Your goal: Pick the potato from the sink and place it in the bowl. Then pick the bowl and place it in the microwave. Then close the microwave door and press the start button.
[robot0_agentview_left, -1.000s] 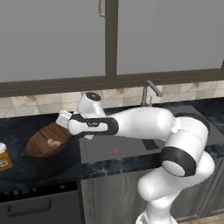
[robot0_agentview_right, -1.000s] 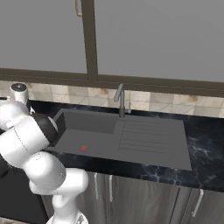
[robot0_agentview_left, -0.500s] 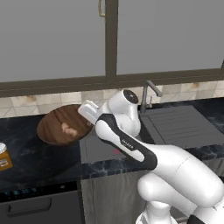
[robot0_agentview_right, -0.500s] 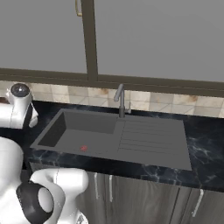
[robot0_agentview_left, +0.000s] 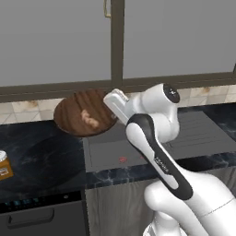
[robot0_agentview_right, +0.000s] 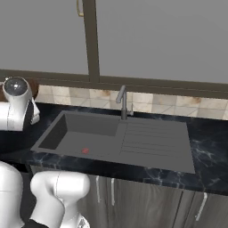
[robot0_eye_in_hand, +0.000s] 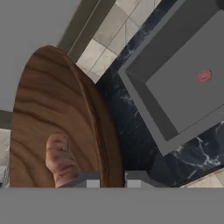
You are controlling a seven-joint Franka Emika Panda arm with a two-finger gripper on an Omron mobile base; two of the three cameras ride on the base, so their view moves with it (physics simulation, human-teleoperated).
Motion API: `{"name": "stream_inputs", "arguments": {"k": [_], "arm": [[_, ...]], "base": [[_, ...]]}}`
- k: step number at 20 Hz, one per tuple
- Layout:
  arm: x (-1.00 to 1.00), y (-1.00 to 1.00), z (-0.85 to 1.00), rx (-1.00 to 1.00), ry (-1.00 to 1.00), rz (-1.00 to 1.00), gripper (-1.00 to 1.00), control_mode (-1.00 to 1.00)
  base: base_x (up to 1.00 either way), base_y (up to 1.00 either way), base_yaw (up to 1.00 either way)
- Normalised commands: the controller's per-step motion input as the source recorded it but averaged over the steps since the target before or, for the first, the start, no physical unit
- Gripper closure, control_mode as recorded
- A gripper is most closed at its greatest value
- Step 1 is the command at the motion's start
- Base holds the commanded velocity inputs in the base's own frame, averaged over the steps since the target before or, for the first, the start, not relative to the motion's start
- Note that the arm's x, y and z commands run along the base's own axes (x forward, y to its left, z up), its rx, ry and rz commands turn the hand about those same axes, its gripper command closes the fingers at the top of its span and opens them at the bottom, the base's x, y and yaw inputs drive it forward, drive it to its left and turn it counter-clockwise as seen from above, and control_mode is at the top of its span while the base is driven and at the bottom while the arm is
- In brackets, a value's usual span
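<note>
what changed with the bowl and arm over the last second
The gripper, shut on the rim of the bowl, has lifted it off the counter and up in front of the backsplash. The potato has stayed inside the bowl. The sink, its small red thing and the faucet are unchanged.

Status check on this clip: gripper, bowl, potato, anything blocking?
Gripper shut on bowl rim, bowl lifted above the counter. Potato inside bowl. Sink holds small red thing. Nothing seen in the way.
</note>
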Motion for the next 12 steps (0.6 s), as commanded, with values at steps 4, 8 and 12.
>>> {"name": "stream_inputs", "arguments": {"k": [4, 8, 12], "arm": [[-0.41, -0.62, 1.00, 0.00, 0.00, -0.15, 1.00, -1.00], [-0.51, -0.58, 0.67, 0.01, 0.00, -0.19, 1.00, -1.00], [-0.39, -0.45, 0.50, 0.09, 0.00, -0.18, 1.00, -1.00]], "base": [[0.00, 0.00, 0.00], [0.00, 0.00, 0.00], [0.00, 0.00, 0.00]]}}
